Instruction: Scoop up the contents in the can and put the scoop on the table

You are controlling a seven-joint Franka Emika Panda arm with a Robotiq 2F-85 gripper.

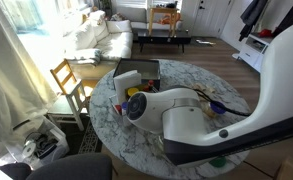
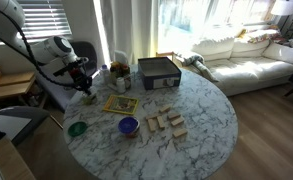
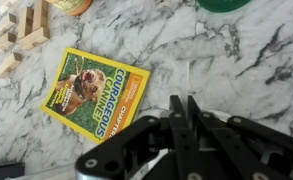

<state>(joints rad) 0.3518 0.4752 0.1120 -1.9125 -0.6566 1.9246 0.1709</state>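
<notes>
Well, in an exterior view my arm (image 1: 201, 120) fills the foreground and hides most of the table (image 1: 186, 75). A grey box (image 1: 136, 72) shows past it, but my fingers and the can do not.

In an exterior view from across the room, my gripper (image 2: 86, 90) hangs low over the table, just beside the yellow book (image 2: 121, 103), on the side away from the wooden blocks (image 2: 166, 122). Nearer the camera than the book lie the purple-lidded jar (image 2: 128, 126) and the green lid (image 2: 77, 129). Beyond the book, by the grey box, stand a few small pale things (image 2: 116, 70). I judge the can to be among them, though they are too small to tell apart.

In the wrist view my jaws are closed on something thin, at a clear round container just beside the book. Neither can nor scoop shows here.

I expect the can to be light, stiff thin metal with a slick round wall, apt to skid or tip on the marble if I nudge it. I would not pinch the can itself. The scoop, which I cannot find in any view, is best taken by its handle, high enough to keep my fingers clear of the contents.
</notes>
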